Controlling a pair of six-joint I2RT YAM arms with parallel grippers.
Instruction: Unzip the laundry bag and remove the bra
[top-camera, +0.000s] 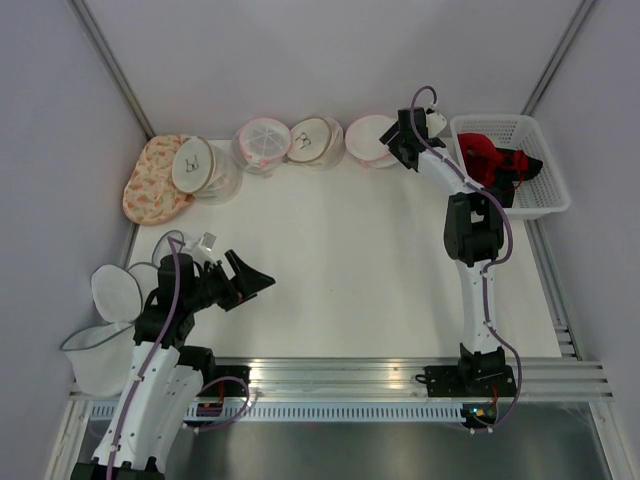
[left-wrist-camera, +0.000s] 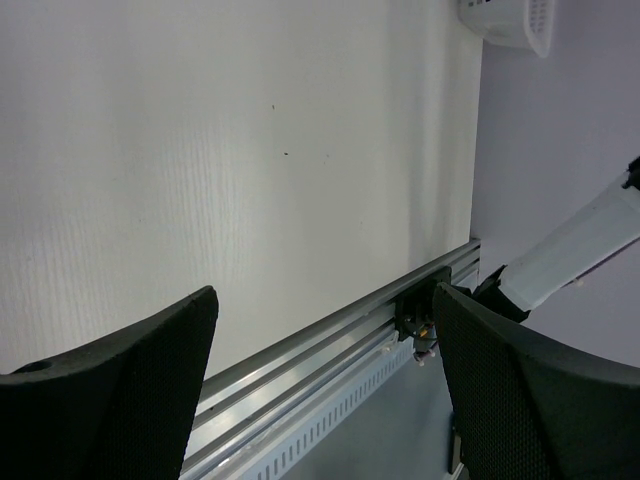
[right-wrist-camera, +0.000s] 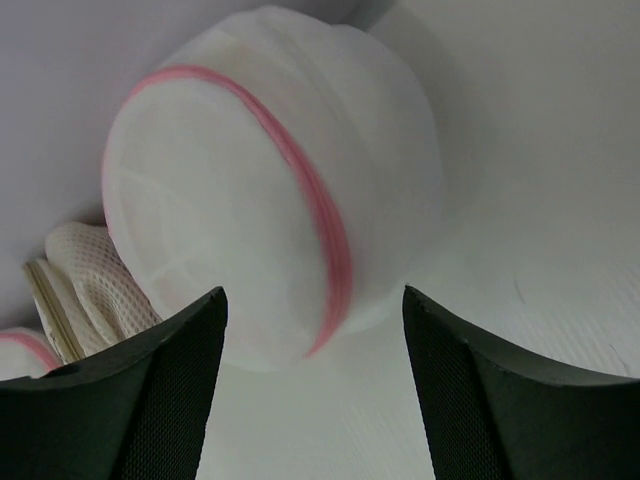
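A basket (top-camera: 500, 120) stood at 3 o'clock of the laundry bag (right-wrist-camera: 270, 200), other mesh bags (top-camera: 315, 140) at 9. The bag was round, white, pink-banded. My right claw (right-wrist-camera: 312, 300) gaped wide; left claw (left-wrist-camera: 322, 300) wide, empty.

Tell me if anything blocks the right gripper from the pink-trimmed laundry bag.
Nothing visible does. The right gripper is open and faces the laundry bag directly, with only bare table between them.
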